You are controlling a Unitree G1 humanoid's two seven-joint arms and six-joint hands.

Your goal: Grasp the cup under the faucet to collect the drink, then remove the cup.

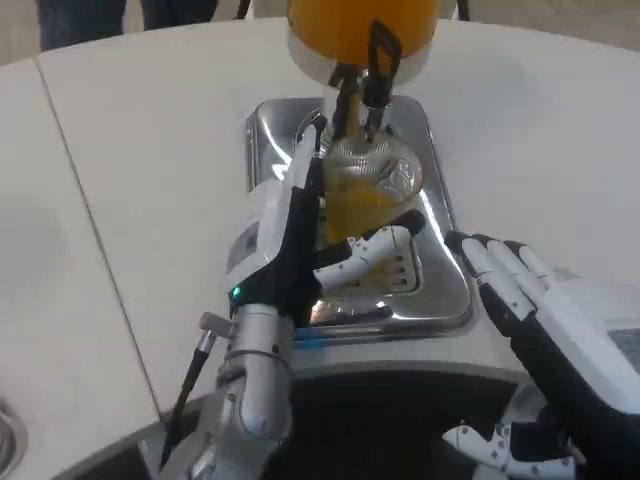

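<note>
A clear cup (372, 190) partly full of orange drink stands on the shiny metal drip tray (445, 290), right under the black faucet (372, 70) of the orange drink dispenser (350, 25). My left hand (300, 235) wraps the cup from its left side, with fingers (365, 255) curling across the front low down. My right hand (520, 290) hovers to the right of the tray, fingers spread and holding nothing.
The tray sits on a white round table (150, 150) whose front edge runs just below the tray. A seam in the tabletop runs down the left side. People's legs (90, 15) stand beyond the far edge.
</note>
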